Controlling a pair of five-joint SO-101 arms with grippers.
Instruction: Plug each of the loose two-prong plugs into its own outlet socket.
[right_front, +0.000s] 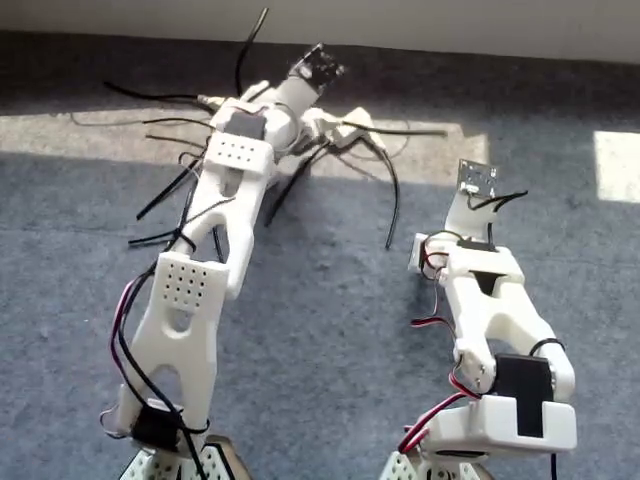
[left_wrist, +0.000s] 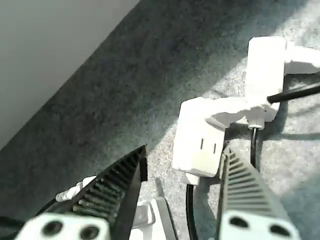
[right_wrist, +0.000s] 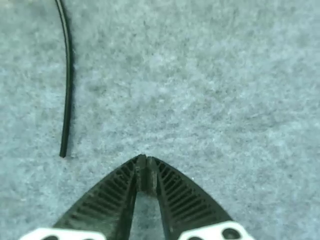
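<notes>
Two white plastic robot arms stand on a grey, short-piled carpet (right_wrist: 225, 75). The left arm (right_front: 230, 200) stretches to the carpet's far edge, beside a pale wall (left_wrist: 50, 50). The right arm (right_front: 490, 290) sits folded nearer its base, well apart from the sockets.

The left claw (left_wrist: 185, 150) is spread wide. Its black ribbed fingers (left_wrist: 117, 185) flank a white, boxy plastic outlet block (left_wrist: 197, 145) that lies on the carpet with two narrow, empty slots facing up. Just beyond it lies a second white rectangular block (left_wrist: 265, 70). A rounded white plug-like piece (left_wrist: 227, 111) lies between the two blocks and touches both; whether it is seated in a socket cannot be told. A thin, glossy black cord (left_wrist: 189, 205) runs out from under the near block.

The right claw (right_wrist: 145, 165) is pressed together and holds nothing. It points down at bare carpet, near the blunt end of another thin black cord (right_wrist: 65, 90).

The step in hand looks like moving the opening left claw away from the near block. To grip it well, the claw should close on the block's smooth flat sides and leave the slots uncovered. It should also keep clear of the cord, which may snag. The hard plastic is likely slippery, so a square, centred grip should serve best. The soft carpet gives little to brace against, so the block may slide when a plug is pushed in.
</notes>
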